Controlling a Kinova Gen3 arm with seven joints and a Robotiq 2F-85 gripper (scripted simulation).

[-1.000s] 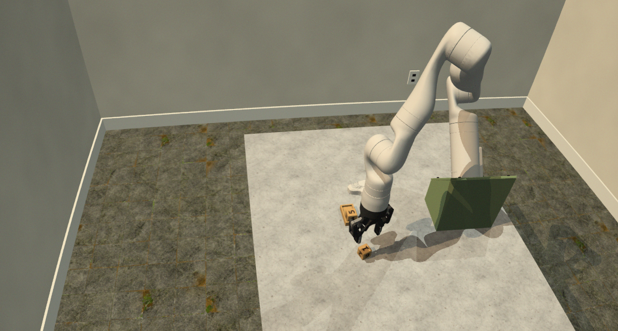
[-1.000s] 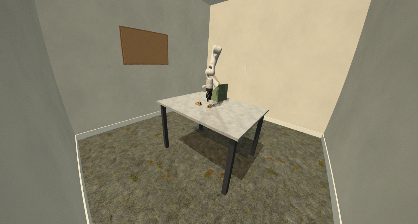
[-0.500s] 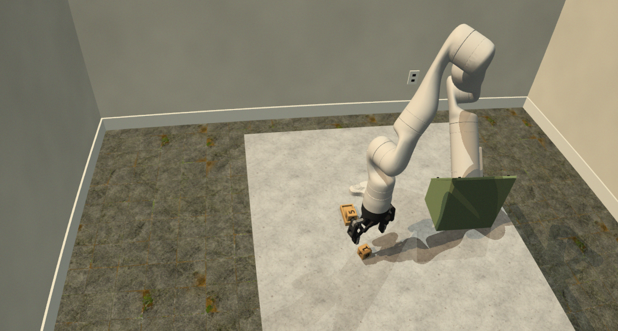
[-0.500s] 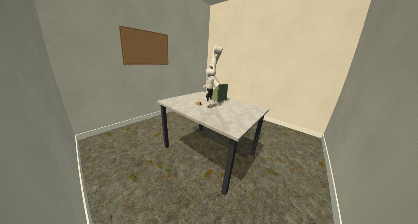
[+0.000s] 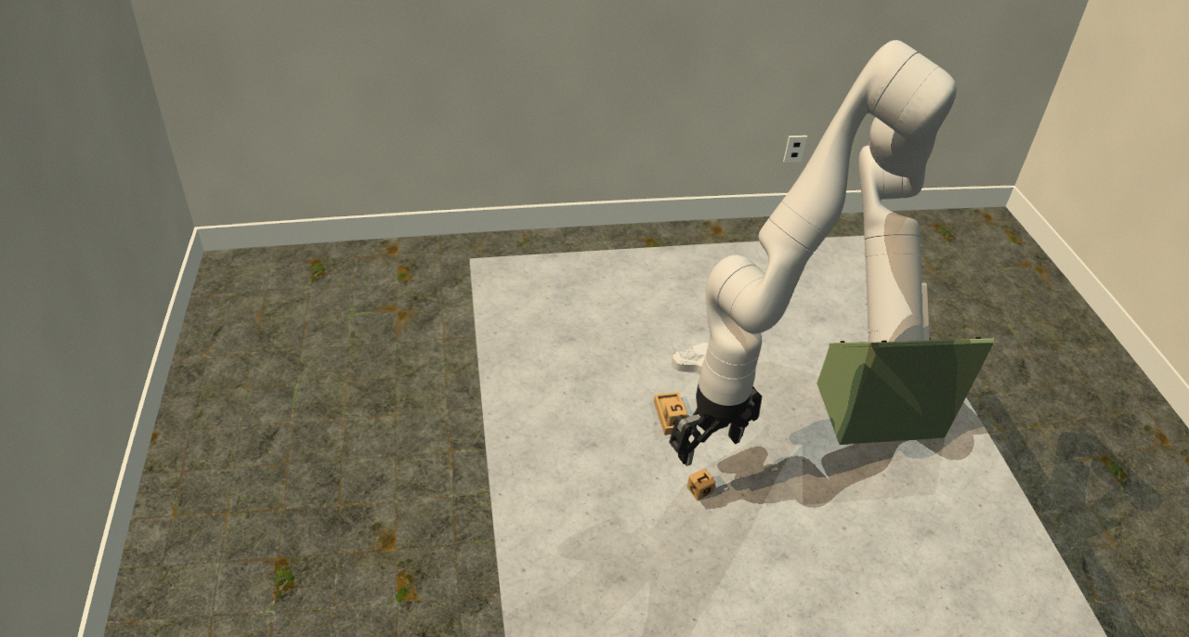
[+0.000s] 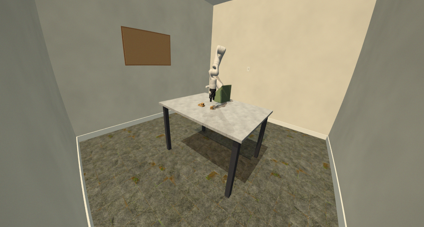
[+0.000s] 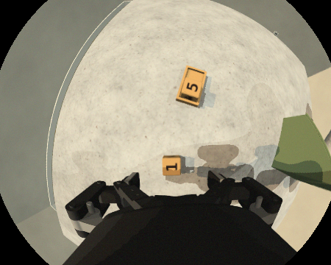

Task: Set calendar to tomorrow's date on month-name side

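Note:
A small orange tray (image 5: 662, 411) lies on the table with one cube in it, the cube's top face showing a 5; in the wrist view the tray (image 7: 191, 87) is near the middle. A second orange cube (image 5: 699, 485) lies loose on the table outside the tray, with a 1 on top; it shows in the wrist view (image 7: 171, 166) too. My gripper (image 5: 712, 436) hangs open and empty above the table, between the tray and the loose cube. In the wrist view the fingers spread wide just below the loose cube. The month's name is not visible.
A green wedge-shaped block (image 5: 902, 388) stands on the table to the right of the gripper, in front of the arm's base. A small white part of the arm shows behind the tray. The table's left edge (image 5: 482, 434) is some way left of the tray.

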